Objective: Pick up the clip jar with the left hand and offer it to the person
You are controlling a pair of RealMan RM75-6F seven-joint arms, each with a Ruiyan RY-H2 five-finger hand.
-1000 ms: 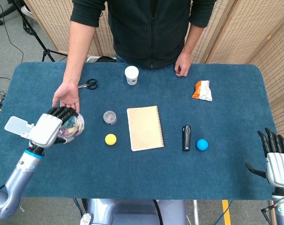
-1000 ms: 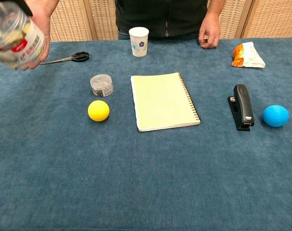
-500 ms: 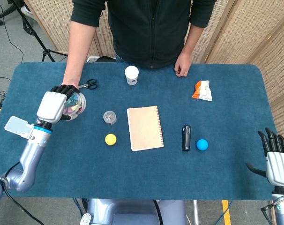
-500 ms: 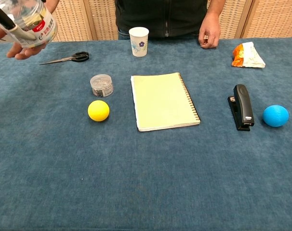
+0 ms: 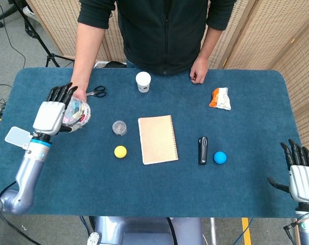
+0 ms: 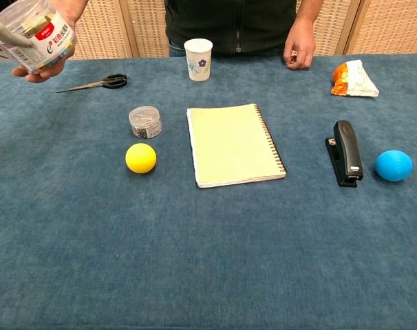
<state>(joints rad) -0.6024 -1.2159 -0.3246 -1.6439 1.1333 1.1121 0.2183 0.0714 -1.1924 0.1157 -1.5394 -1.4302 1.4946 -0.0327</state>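
The clear plastic clip jar with coloured clips inside [image 5: 77, 112] is seen raised above the blue table [image 5: 144, 189], tilted, at the far left. It is partly covered by the robot's left hand [image 5: 51, 113], whose black fingers [image 5: 61, 92] appear spread rather than wrapped around it; the jar is not gripped by that hand. Just beyond the left hand, the jar is cupped from below by the person's bare hand [image 6: 40, 71]. Black-handled scissors [image 5: 96, 92] lie just past the left hand, and a small clear round pin tub [image 5: 119, 127] and a yellow ball [image 5: 120, 151] are found to its right. The right hand [image 5: 299, 173] is held far away at the table's near right corner, its fingers straight, apart and holding nothing.
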